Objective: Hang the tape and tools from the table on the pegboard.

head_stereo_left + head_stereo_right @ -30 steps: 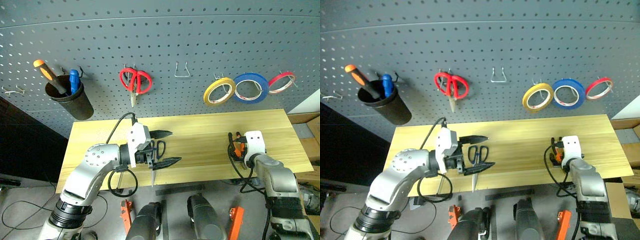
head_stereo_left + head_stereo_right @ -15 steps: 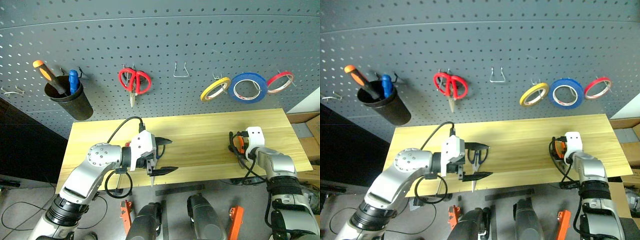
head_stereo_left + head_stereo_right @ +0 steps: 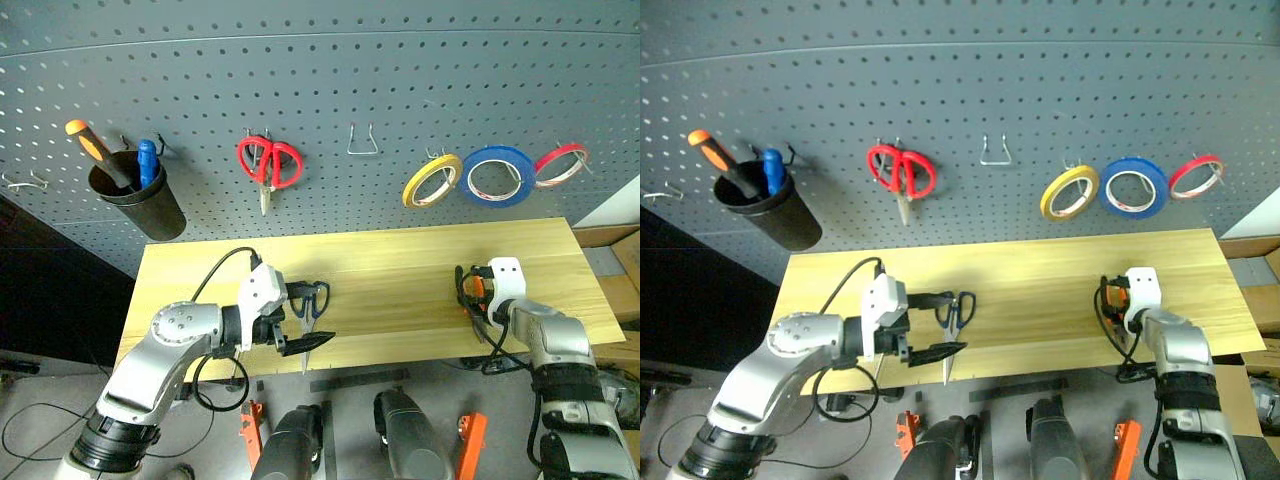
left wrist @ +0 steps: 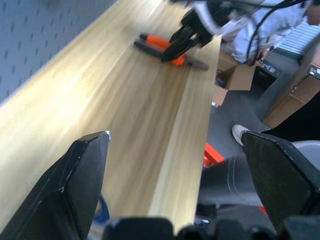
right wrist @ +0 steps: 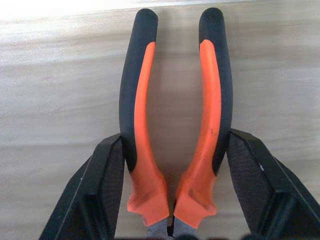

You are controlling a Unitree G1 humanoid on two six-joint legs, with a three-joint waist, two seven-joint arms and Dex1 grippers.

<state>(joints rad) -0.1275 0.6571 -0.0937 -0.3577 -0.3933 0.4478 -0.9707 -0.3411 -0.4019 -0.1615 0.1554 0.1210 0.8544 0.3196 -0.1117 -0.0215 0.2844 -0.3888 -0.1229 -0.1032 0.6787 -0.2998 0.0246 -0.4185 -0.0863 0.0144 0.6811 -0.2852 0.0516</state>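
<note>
Orange-and-black pliers [image 5: 175,125] lie flat on the wooden worktop [image 3: 400,270] near its right end — the right gripper [image 5: 175,200] has its fingers [image 5: 105,185] against both handles, closed on them. The left gripper [image 3: 305,318] hangs wide apart over the blue-handled scissors [image 3: 312,305]. The yellow tape [image 3: 433,180] hangs on the pegboard [image 3: 320,90]

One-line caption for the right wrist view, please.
Right gripper straddles the orange-and-black pliers lying on the wooden table, black fingers against both handles.
</note>
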